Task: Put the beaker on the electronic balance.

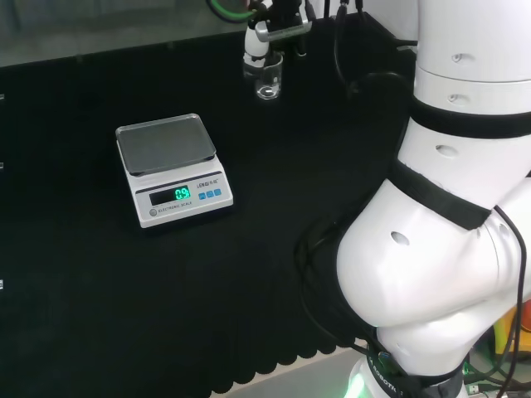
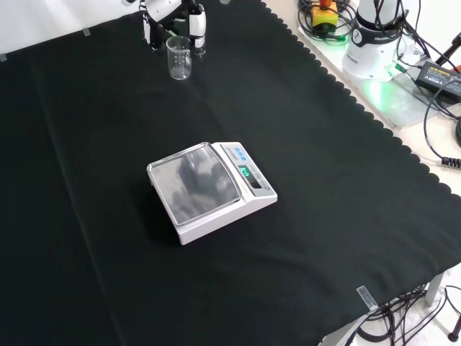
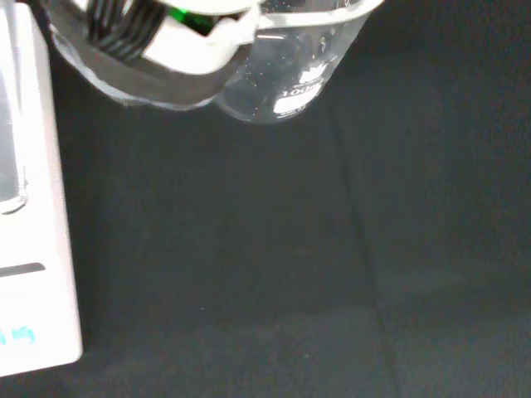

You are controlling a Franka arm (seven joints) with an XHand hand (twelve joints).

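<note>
The clear glass beaker (image 1: 267, 79) is above the black cloth, and it also appears in the front view (image 2: 178, 58). The hand (image 1: 272, 31) holds it up, with fingers (image 2: 197, 25) on either side of the rim. In the wrist view a curled finger (image 3: 166, 50) wraps round the wall of the beaker (image 3: 290, 75). The beaker's base is well clear of the cloth. The white electronic balance (image 1: 170, 166) stands mid-cloth; its steel pan (image 2: 196, 180) is bare and its display glows green.
The arm's big white links (image 1: 448, 207) take up the right of the head view. The arm's base (image 2: 374, 36), cables and a power adapter (image 2: 439, 72) lie past the cloth's scalloped edge. Bare black cloth (image 2: 180, 115) lies between the beaker and the balance.
</note>
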